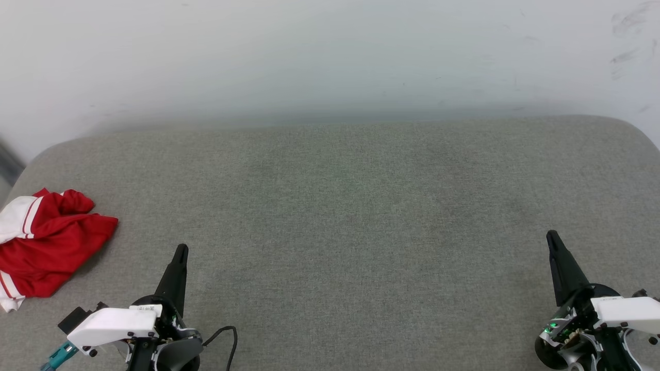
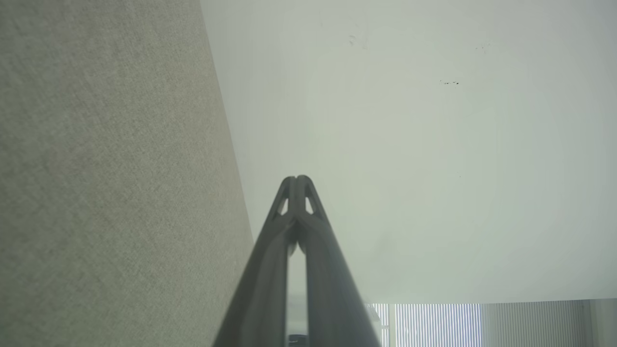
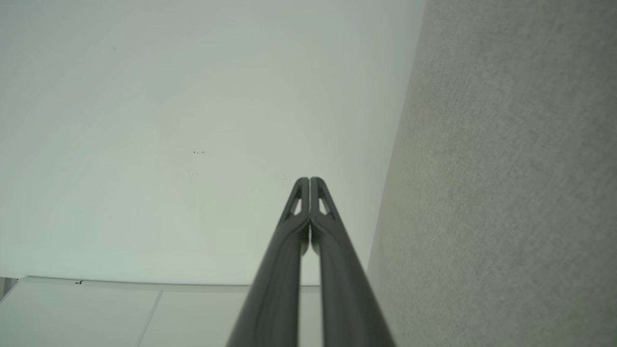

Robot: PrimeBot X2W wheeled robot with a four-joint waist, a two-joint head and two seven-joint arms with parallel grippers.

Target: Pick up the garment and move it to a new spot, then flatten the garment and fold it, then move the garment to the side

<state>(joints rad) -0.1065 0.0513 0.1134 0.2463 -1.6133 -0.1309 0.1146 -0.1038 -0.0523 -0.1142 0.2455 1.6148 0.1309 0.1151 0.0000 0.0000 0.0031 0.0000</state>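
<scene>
The crumpled shirt (image 1: 54, 242) lies at the bench's (image 1: 330, 206) left edge, near my left hand (image 1: 180, 251) and well apart from my right hand (image 1: 551, 238); both are pinched together, empty.

A grey fabric-covered surface (image 1: 330, 232) with rounded far corners meets a pale wall (image 1: 330, 62). The wall bears faint dark scuffs (image 1: 626, 56).

At my nine o'clock the garment (image 1: 49, 242) looks like soft, matt cloth, heavily creased. The desk (image 1: 330, 216) is covered in coarse woven grey fabric, matt throughout. The left claw (image 1: 181, 251) and right claw (image 1: 551, 237) have smooth dark plastic-looking fingers with a dull sheen and glossier white housings. At twelve, the wall (image 1: 330, 56) looks smooth, matt and lightly scuffed.
</scene>
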